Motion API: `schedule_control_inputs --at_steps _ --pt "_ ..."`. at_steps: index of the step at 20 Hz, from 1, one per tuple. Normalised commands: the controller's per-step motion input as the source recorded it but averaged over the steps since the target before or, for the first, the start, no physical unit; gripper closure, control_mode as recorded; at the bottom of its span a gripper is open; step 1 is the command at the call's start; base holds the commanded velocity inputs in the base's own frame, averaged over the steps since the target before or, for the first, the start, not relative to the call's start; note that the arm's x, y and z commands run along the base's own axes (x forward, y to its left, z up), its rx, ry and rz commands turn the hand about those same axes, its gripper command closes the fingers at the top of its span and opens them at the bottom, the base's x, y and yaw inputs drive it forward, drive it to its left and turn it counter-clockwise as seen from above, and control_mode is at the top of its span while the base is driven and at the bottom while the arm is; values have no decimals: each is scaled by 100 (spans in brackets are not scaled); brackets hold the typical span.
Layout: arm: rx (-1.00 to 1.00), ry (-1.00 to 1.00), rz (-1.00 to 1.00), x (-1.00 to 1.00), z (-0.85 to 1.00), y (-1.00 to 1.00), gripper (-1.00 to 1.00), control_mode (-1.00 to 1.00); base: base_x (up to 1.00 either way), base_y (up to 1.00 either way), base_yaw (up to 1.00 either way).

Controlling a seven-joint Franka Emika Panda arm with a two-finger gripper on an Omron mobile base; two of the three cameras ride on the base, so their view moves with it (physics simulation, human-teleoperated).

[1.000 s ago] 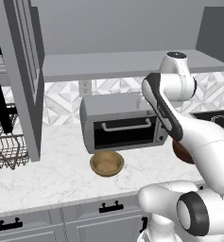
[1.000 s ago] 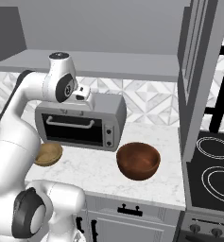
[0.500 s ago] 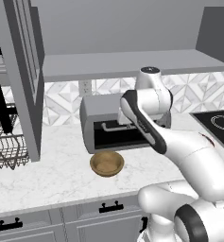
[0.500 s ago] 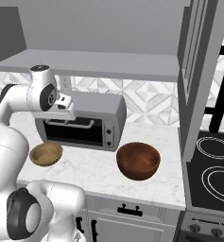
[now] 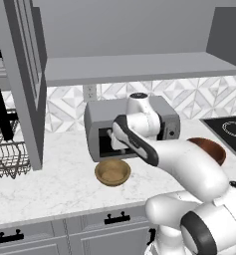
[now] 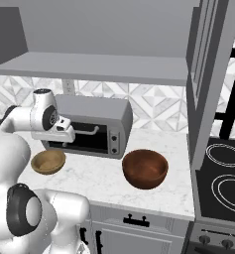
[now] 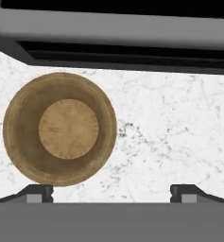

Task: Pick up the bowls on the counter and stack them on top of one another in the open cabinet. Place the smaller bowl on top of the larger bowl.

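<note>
Now, from the left base view I have the arm reaching over the counter point(image 5: 50, 174) with the smaller bowl point(image 5: 112, 172) sitting just in front of the toaster oven point(image 5: 132, 127), the larger bowl point(image 5: 209, 148) partly hidden behind my arm. From the right base view the gripper point(image 6: 64, 136) hangs above the tan bowl, well apart from the dark bowl, and the open cabinet point(image 6: 94, 67) shelf waits bare overhead. Through the hand view the finger tips point(image 7: 38, 193) are spread wide and empty, so I judge I should slide toward the bowl and straddle its rim before descending; I can read no lettering anywhere.
</note>
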Motion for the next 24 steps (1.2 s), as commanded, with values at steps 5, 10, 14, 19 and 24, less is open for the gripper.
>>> schedule_control_inputs --at_steps 5,10,14,19,24 --pt "2 7 -8 1 -55 0 -100 -100 0 0 0" --pt "0 0 -2 8 -51 30 -100 -100 0 0 0" --pt "12 -7 -5 0 -56 0 -100 -100 0 0 0" --pt "25 -4 -6 1 -37 -3 -100 -100 0 0 0" --pt "2 3 -1 3 -26 0 -100 -100 0 0 0"
